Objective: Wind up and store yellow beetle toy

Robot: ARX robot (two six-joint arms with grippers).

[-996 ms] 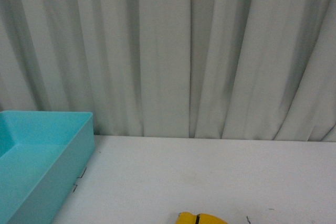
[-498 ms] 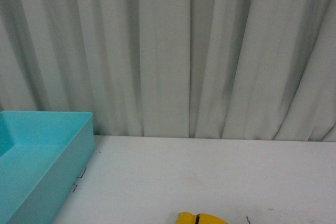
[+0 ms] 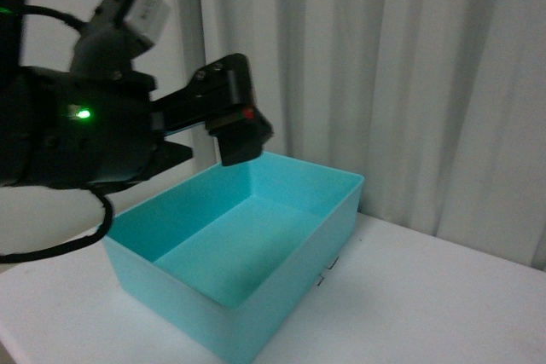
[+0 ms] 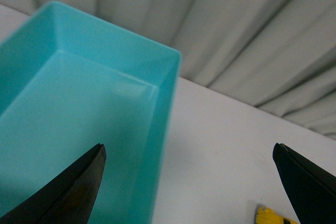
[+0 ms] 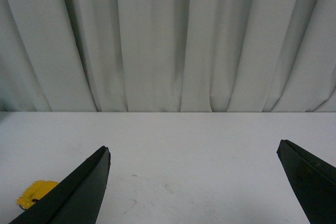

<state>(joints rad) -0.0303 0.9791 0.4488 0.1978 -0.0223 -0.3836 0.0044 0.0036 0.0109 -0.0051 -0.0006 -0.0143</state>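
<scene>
Left claw [image 4: 187, 150] and right claw [image 5: 193, 148] stand open and empty: probably the reaching step, next to grasp the yellow beetle toy [image 5: 34, 192].

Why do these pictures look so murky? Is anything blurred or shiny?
Front view: dim and soft; the black left arm is almost a silhouette, with a green light glowing. Left wrist view: a pale sheen on the floor of the turquoise plastic bin; the left gripper has blurred dark fingertips. Right wrist view: even light, but the yellow beetle toy is a fuzzy blob.
</scene>
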